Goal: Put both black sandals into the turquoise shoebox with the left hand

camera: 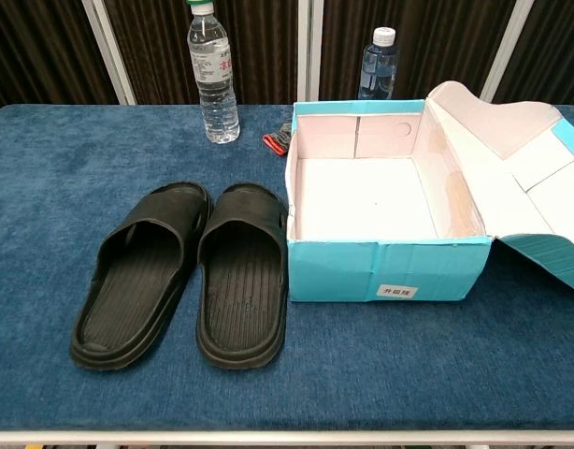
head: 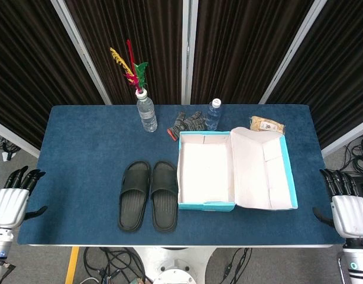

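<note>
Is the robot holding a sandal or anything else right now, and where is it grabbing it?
Nothing is held. The left hand and right hand are off the table's sides, fingers apart. Both black sandals lie untouched beside the turquoise shoebox.

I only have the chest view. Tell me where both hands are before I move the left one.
Observer: The left hand hangs off the table's left edge, fingers apart, holding nothing.
Operator: Give me the right one.
Observer: The right hand sits off the right edge beside the shoebox lid, also empty, fingers spread.
Operator: Report anything behind the box that I can't see.
Observer: A snack packet lies behind the open lid, near the far edge.
Operator: Say what's in that bottle on the left; its top is cut off for me.
Observer: The left bottle holds red, yellow and green feathery stems. Both sandals lie side by side, untouched, left of the box.
</note>
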Action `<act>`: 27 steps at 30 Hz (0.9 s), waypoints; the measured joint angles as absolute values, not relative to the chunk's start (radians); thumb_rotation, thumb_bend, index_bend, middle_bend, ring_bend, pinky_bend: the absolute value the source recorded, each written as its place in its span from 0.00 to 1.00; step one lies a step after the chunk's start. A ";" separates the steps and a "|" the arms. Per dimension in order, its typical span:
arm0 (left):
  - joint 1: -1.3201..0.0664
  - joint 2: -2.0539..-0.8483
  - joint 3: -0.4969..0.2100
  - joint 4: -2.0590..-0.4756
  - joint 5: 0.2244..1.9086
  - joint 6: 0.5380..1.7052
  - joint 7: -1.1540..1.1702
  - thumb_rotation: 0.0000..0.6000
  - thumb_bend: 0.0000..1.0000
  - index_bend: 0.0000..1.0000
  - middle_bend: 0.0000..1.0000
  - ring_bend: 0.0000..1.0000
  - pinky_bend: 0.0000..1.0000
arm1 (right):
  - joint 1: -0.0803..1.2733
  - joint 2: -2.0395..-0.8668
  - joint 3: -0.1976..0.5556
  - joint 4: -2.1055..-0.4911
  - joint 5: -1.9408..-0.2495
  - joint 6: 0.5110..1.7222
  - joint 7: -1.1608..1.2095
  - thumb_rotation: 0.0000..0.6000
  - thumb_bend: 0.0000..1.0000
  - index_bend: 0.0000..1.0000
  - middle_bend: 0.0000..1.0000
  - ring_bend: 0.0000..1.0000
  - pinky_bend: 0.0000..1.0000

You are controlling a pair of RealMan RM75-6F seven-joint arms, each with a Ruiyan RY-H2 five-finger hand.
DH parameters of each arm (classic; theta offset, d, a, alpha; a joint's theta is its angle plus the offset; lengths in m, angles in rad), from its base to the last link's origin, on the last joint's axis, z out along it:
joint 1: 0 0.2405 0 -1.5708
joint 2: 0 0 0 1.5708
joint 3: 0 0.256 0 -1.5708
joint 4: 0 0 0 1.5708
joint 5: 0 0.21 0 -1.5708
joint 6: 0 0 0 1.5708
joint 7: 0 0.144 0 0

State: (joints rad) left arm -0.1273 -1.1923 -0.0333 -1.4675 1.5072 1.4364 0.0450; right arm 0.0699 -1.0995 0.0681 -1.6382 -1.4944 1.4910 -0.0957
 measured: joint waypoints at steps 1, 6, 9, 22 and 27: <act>-0.129 -1.193 -0.034 -1.470 1.505 1.435 0.047 1.00 0.00 0.16 0.13 0.04 0.10 | 0.071 -1.100 0.069 -1.637 -1.494 1.490 -0.096 1.00 0.09 0.03 0.08 0.00 0.06; -0.134 -1.191 -0.037 -1.482 1.498 1.425 0.053 1.00 0.00 0.16 0.13 0.04 0.10 | 0.074 -1.101 0.071 -1.631 -1.491 1.484 -0.091 1.00 0.09 0.03 0.08 0.00 0.06; -0.139 -1.187 -0.042 -1.493 1.496 1.425 0.056 1.00 0.00 0.16 0.13 0.04 0.10 | 0.074 -1.100 0.071 -1.628 -1.492 1.487 -0.087 1.00 0.09 0.03 0.08 0.00 0.06; -0.257 -1.125 -0.101 -1.610 1.514 1.326 -0.010 1.00 0.00 0.16 0.14 0.31 0.41 | 0.088 -1.063 0.094 -1.628 -1.498 1.493 -0.084 1.00 0.09 0.03 0.08 0.00 0.06; -0.361 -1.099 -0.141 -1.690 1.510 1.211 -0.025 1.00 0.00 0.16 0.16 0.52 0.63 | 0.100 -1.049 0.098 -1.632 -1.502 1.481 -0.084 1.00 0.09 0.03 0.08 0.00 0.06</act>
State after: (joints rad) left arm -0.3606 -1.0985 -0.1415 -1.6896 1.5103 1.2111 -0.0249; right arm 0.1001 -1.0493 0.0975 -1.6318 -1.5021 1.4809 -0.0843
